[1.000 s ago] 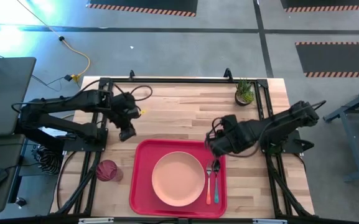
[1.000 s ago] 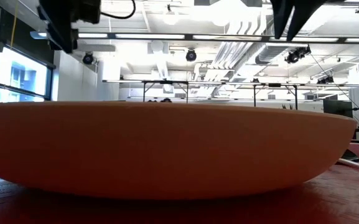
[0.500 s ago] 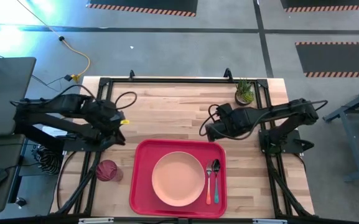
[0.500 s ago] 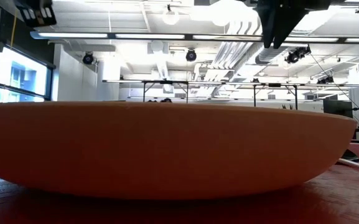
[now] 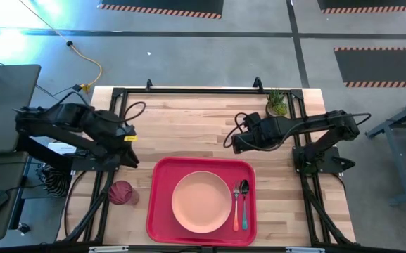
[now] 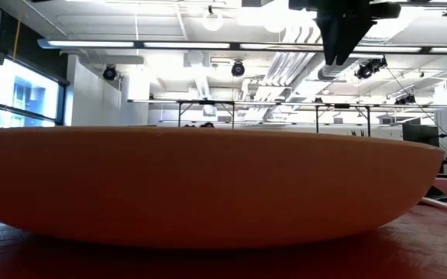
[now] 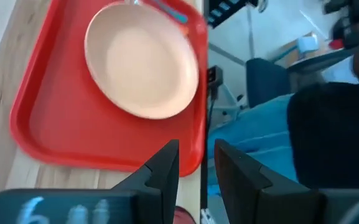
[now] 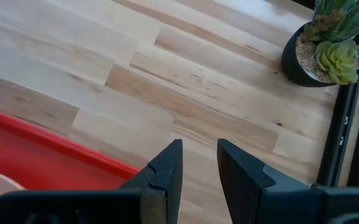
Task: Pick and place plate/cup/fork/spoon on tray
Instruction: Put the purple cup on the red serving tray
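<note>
The red tray lies at the table's near edge. On it rest the peach-pink plate and, to its right, the orange-handled fork and the teal-handled spoon. The dark-red cup stands on the table left of the tray. My left gripper hovers above the table near its left edge, just beyond the cup; its fingers are a narrow gap apart and empty. My right gripper hovers over bare wood beyond the tray's far right corner, narrowly open and empty. The plate fills the low view.
A small potted plant stands at the table's far right corner and also shows in the right wrist view. Black frame rails run along the table's edges. Bare wood lies between the tray and the far edge.
My right gripper has drawn back from above the tray's far right part, near the spoon, toward the far edge and now hangs over bare wood. My left gripper has gone toward the table's left edge. The tableware has stayed where it was.
</note>
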Controlling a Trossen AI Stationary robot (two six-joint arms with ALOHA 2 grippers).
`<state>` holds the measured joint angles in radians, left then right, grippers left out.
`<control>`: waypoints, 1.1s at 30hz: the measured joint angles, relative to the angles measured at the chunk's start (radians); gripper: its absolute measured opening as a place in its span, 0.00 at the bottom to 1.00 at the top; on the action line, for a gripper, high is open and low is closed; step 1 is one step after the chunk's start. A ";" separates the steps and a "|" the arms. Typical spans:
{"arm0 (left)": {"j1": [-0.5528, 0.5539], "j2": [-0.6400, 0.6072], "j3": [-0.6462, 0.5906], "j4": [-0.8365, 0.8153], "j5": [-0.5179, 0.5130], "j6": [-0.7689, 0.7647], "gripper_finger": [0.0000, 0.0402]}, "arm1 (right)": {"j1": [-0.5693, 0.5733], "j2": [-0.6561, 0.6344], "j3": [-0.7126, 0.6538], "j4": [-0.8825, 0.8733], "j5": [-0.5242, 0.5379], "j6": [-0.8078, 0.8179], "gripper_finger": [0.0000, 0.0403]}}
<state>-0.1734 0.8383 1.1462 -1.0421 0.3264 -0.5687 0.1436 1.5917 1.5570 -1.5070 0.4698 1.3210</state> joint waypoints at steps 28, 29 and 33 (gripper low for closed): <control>-0.312 0.191 0.106 -0.460 -0.117 -0.007 0.22 | 0.001 0.000 0.000 0.000 0.009 -0.021 0.23; -0.321 0.192 0.096 -0.448 -0.126 -0.007 0.22 | 0.001 0.000 0.000 0.000 0.009 -0.021 0.23; -0.342 0.194 0.053 -0.402 -0.129 -0.011 0.22 | 0.001 0.000 0.000 0.000 0.010 -0.021 0.23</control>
<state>-0.5158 1.0320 1.1991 -1.4446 0.1969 -0.5796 0.1444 1.5917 1.5566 -1.5067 0.4793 1.2999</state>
